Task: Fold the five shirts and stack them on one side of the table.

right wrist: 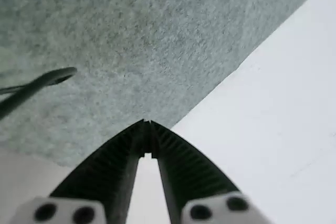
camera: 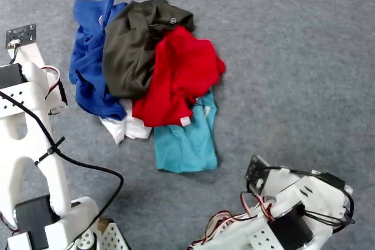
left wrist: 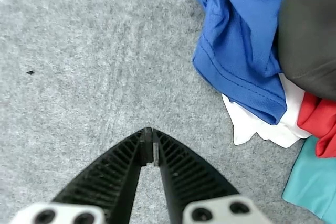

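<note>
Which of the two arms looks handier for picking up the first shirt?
Probably the left: the left gripper, shut, hangs near the blue shirt and white shirt, while the right gripper, also shut, faces the edge of the mat, far from them.

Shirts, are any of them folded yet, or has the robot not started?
Nothing looks done yet. The blue shirt, dark grey shirt, red shirt, white shirt and teal shirt lie crumpled in one overlapping heap on the table. Nothing is in hand: the left gripper and right gripper are both shut and empty. All five are left to fold and stack.
</note>
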### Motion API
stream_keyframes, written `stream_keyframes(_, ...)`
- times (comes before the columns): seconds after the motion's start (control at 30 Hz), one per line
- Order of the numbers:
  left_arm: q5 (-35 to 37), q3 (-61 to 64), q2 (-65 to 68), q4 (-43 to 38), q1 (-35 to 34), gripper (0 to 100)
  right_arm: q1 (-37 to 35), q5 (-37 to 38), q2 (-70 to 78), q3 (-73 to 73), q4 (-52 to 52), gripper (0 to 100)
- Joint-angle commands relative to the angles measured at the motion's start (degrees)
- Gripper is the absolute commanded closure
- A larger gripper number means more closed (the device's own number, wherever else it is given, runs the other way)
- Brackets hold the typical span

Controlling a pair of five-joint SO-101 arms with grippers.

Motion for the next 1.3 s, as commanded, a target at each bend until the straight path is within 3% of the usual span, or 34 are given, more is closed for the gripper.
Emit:
stream_keyframes(0.0, -0.26, -0.26, -1.54, -1.05, -0.53, 98, 0.57, 7.12, -6.64, -0.66, -0.09, 99.2)
stream_keyframes(0.23, -0.26, -0.26, -1.54, -1.05, -0.53, 98, 0.57, 6.07, -6.64, 3.38, -0.18, 99.3)
stream_keyframes(0.5, -0.26, -0.26, -1.54, -1.05, -0.53, 98, -2.33, -2.46, -6.64, 1.71, -0.09, 99.3)
stream_keyframes(0.57, -0.26, -0.26, -1.54, -0.97, -0.53, 98, -4.62, -8.97, -6.64, 1.01, -0.26, 99.4)
stream_keyframes(0.67, -0.26, -0.26, -1.8, -0.88, -0.53, 98, -9.19, -26.29, -6.64, -0.13, -2.9, 99.4)
stream_keyframes(0.93, -0.26, -0.26, -2.07, -0.7, -0.62, 98, -15.96, -67.16, -6.55, -0.84, -24.44, 99.3)
stream_keyframes(1.13, 0.09, -0.26, -2.07, -0.53, -0.7, 98, -25.1, -76.22, -3.12, -8.84, -17.05, 99.2)
stream_keyframes(1.27, 0.18, -0.44, -2.15, -0.44, -0.7, 98, -28.7, -80.18, 8.22, -18.59, -14.51, 99.2)
